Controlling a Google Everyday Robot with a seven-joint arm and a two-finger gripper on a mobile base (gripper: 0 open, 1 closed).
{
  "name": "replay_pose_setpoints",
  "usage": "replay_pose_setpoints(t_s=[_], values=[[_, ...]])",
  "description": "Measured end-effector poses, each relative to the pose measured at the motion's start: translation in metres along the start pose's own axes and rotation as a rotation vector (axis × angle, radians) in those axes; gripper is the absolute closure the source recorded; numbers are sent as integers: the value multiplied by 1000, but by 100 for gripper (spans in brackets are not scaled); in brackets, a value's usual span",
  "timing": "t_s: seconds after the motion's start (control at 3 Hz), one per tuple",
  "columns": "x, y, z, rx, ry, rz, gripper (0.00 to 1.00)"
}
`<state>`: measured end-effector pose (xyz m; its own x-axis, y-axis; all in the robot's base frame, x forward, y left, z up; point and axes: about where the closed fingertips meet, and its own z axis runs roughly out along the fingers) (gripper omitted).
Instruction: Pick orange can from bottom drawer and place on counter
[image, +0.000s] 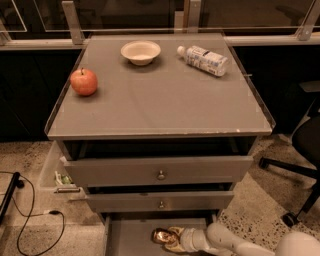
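Status: early stage, grasp in hand, nothing delivered yet.

- orange can (161, 234) lies in the bottom drawer (129, 241), near the middle of the grey floor, not lifted clear as far as can be seen.
- pincer (171, 239) is down inside that drawer, right at the can, on its right side. It has just closed; whether it is pinching the can: cannot tell.
- white arm (226, 242) reaches in low from the right.
- Drawer is pulled out; that part looks done.

Left to do, by my reading: secure the can, raise it out, carry it up and forward, set it on the tabletop (160, 107).

In the way:
- middle drawer (160, 202) and top drawer (160, 171) both stand partly open and overhang the back of the bottom one. A straight lift risks knocking their fronts; the can likely has to come toward the camera first.
- thin raised rim of the tabletop to clear on the way over.

On the tabletop: apple (83, 82) at left, bowl (140, 52) at back centre, plastic bottle (202, 60) lying at back right. The front half carries none of them, good landing ground.

Around: office chair (300, 150) at right, cable (30, 225) on floor at left.
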<state>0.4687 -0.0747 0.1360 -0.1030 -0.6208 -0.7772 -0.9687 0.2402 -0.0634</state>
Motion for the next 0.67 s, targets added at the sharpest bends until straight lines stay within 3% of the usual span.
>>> replay_pose_setpoints(t_s=[0.33, 0.67], values=[[-8, -1, -25, -23, -32, 31, 100], [-28, -5, -87, -28, -84, 31, 100]])
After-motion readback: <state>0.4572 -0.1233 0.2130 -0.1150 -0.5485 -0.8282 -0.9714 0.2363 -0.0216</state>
